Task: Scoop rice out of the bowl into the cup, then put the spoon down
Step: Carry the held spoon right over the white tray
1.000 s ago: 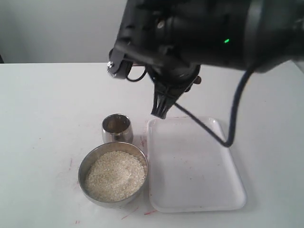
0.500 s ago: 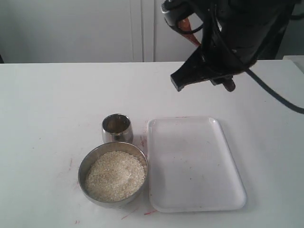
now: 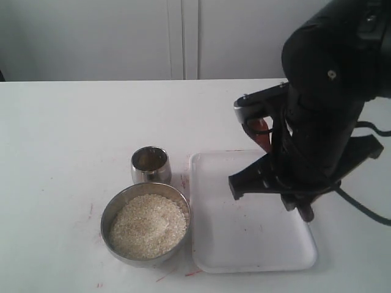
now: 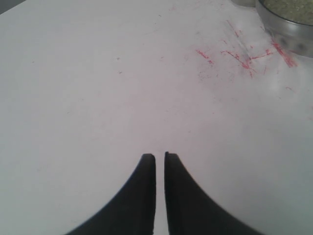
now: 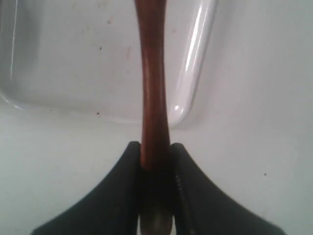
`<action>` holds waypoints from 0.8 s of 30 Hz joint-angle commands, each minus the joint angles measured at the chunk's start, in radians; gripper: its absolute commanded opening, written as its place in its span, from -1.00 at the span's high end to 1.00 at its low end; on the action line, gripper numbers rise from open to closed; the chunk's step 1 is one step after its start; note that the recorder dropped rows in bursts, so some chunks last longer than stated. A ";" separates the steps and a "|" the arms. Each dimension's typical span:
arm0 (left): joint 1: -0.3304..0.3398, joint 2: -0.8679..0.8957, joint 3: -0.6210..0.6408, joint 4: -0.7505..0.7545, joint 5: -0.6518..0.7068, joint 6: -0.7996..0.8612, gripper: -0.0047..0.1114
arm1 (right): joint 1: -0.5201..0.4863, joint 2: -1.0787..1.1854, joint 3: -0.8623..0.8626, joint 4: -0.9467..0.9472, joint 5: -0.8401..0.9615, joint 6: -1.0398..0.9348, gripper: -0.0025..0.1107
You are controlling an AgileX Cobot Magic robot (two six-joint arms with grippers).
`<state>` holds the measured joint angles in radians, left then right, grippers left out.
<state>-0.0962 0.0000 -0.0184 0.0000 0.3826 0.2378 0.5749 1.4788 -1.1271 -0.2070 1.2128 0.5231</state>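
While your right gripper (image 5: 155, 147) hangs over the white tray (image 3: 244, 247), its 2 jaws are clamped on the slim handle of the spoon (image 5: 152, 73). The handle runs out from between the fingers and crosses a rounded corner of the tray's rim. In the right wrist view the picture edge cuts off the spoon's head. From the exterior view you see a reddish-brown stretch of the spoon beside the black arm, above the tray's far part, and the spoon's other end poking out below the gripper. You cannot tell from either view whether the spoon touches the tray.

The bowl (image 3: 146, 261) sits on the white table (image 3: 61, 122) just beside the tray's left edge. The rice (image 3: 148, 226) fills it in a broad off-white heap close to the rim. The cup (image 3: 150, 171) stands upright right behind the bowl, close enough that you cannot tell if the 2 touch. Its inside is too dark to show any grains.

Your left gripper (image 4: 160, 156) is out of the exterior view. In its own wrist view its 2 jaws are drawn together with only a thin slit between them and nothing held. It hovers over bare table, with red scribble marks (image 4: 234, 54) and the bowl's steel wall beyond them.
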 commanded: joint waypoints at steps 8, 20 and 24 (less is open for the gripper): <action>-0.005 0.000 0.008 -0.006 0.052 -0.003 0.67 | -0.008 0.029 0.070 0.054 -0.176 0.065 0.96; -0.005 0.000 0.008 -0.006 0.052 -0.003 0.67 | -0.049 0.263 0.021 0.000 -0.255 0.193 0.96; -0.005 0.000 0.008 -0.006 0.052 -0.003 0.67 | -0.049 0.289 0.021 0.028 -0.252 0.193 0.96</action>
<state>-0.0962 0.0000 -0.0184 0.0000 0.3826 0.2378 0.5294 1.7590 -1.0971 -0.1907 0.9523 0.7080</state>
